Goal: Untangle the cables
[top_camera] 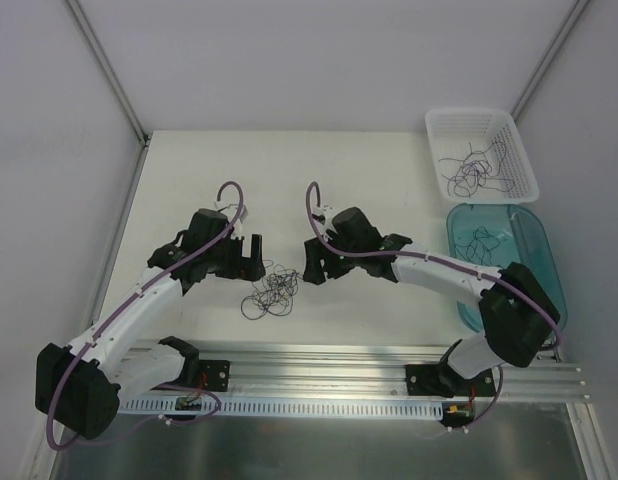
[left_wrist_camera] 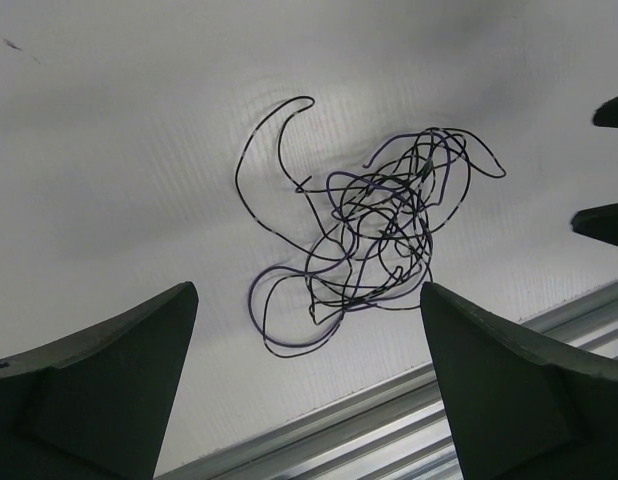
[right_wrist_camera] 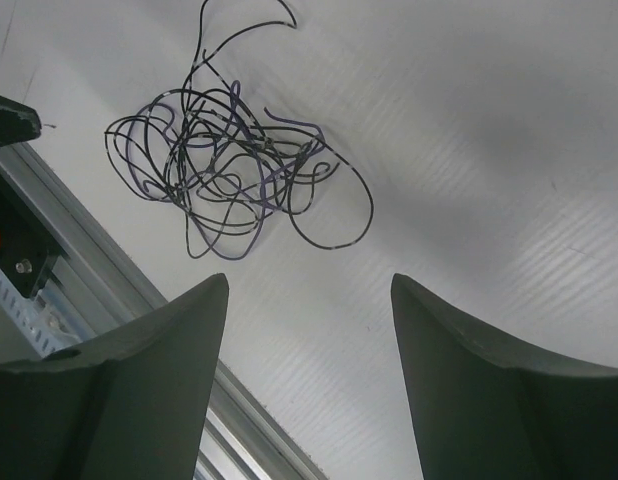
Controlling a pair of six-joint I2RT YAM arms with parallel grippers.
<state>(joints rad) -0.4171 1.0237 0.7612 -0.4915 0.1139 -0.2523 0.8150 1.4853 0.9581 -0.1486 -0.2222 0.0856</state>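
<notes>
A wad of thin dark purplish-black cables (top_camera: 271,291) lies on the white table between my two arms. It shows as a tangle of loops in the left wrist view (left_wrist_camera: 374,225) and in the right wrist view (right_wrist_camera: 224,165). My left gripper (top_camera: 251,262) is open and empty, just left of and above the wad (left_wrist_camera: 309,300). My right gripper (top_camera: 315,268) is open and empty, just right of the wad (right_wrist_camera: 309,285). Neither gripper touches the cables.
A white mesh basket (top_camera: 510,132) at the back right holds more loose strands. A teal tray (top_camera: 542,248) in front of it holds a few strands. An aluminium rail (top_camera: 329,375) runs along the near table edge, also seen in the left wrist view (left_wrist_camera: 389,420).
</notes>
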